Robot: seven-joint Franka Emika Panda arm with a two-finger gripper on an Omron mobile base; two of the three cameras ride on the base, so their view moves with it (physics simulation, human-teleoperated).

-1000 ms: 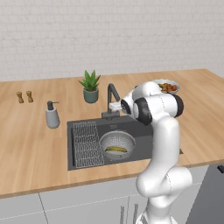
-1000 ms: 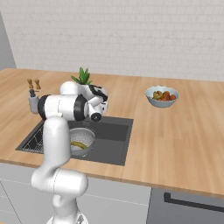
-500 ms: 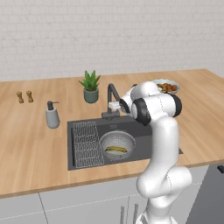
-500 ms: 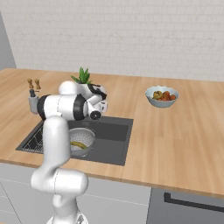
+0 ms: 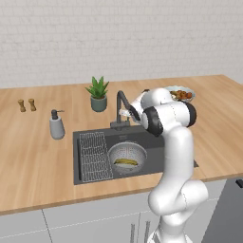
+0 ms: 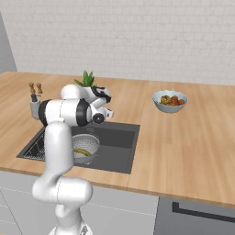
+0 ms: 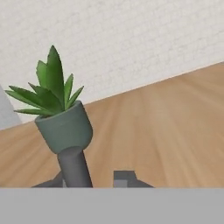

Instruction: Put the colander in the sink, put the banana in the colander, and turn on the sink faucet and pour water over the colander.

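No readable text (labels, signs) anywhere.

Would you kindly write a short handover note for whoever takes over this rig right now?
Gripper: jaws open, up at the sink faucet; whether they grip it, I cannot tell.
Colander: in the sink, right of the wire rack.
Banana: lying inside the colander.
Done: colander placed, banana loaded.
Left: turn the faucet on and run water over the colander; no water is visible yet.
Nearby: potted plant behind the faucet, soap dispenser left of the sink, fruit bowl to the right.
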